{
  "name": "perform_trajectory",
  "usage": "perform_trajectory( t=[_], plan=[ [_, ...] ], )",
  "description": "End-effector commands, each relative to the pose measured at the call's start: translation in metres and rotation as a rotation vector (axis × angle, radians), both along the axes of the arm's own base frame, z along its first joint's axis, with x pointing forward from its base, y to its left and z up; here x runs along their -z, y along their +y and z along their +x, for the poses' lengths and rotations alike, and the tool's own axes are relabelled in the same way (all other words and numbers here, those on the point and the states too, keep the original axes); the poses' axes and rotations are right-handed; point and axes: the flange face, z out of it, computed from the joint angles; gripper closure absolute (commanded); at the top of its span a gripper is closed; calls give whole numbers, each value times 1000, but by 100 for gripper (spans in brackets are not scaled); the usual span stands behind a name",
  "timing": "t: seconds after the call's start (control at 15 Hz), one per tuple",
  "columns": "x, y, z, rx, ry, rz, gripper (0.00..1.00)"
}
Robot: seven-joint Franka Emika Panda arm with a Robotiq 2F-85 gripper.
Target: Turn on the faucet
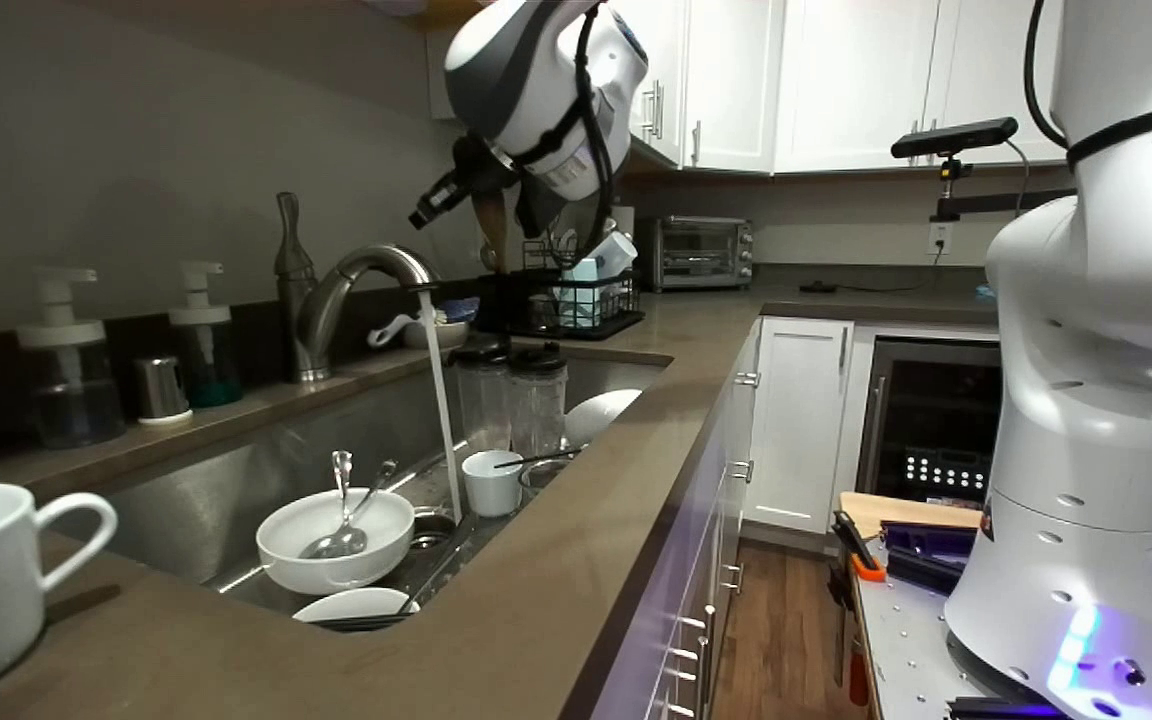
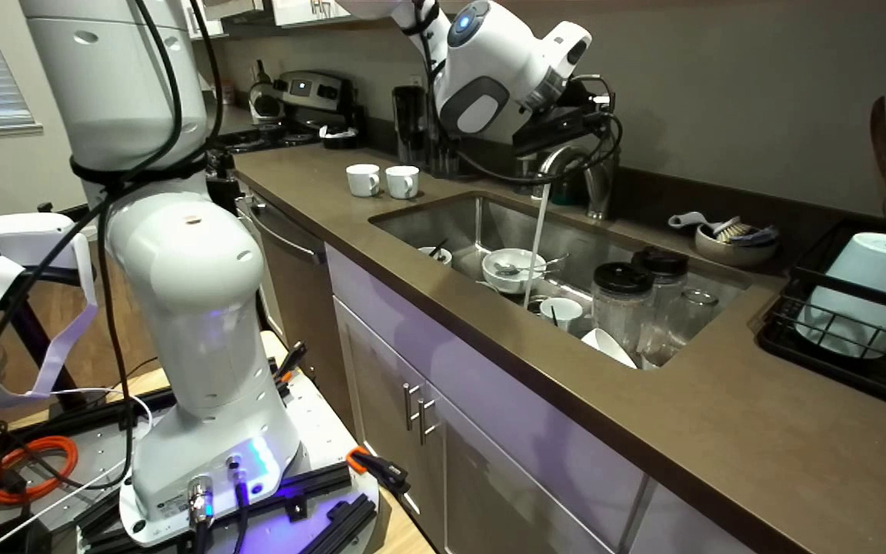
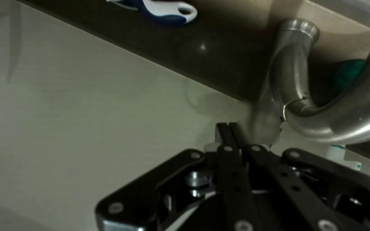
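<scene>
Steel faucet (image 1: 322, 310) stands upright, arching over sink (image 1: 206, 500).

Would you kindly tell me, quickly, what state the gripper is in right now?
Gripper: closed, with nothing seen held in it in the wrist view.

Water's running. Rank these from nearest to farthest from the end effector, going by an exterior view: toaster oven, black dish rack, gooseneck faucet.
From the end effector, as an exterior view shows:
1. Gooseneck faucet, at the back of the sink.
2. Black dish rack, on the counter beyond the sink.
3. Toaster oven, past the rack.
</scene>
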Motion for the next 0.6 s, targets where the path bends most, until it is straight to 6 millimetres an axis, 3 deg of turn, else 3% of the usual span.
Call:
perform_trajectory(
  t=[0.0,0.53],
  plan=[
    [8,-7,-44,-19,65,6,98],
    [52,-23,-117,-62,244,25,97]
  ],
)
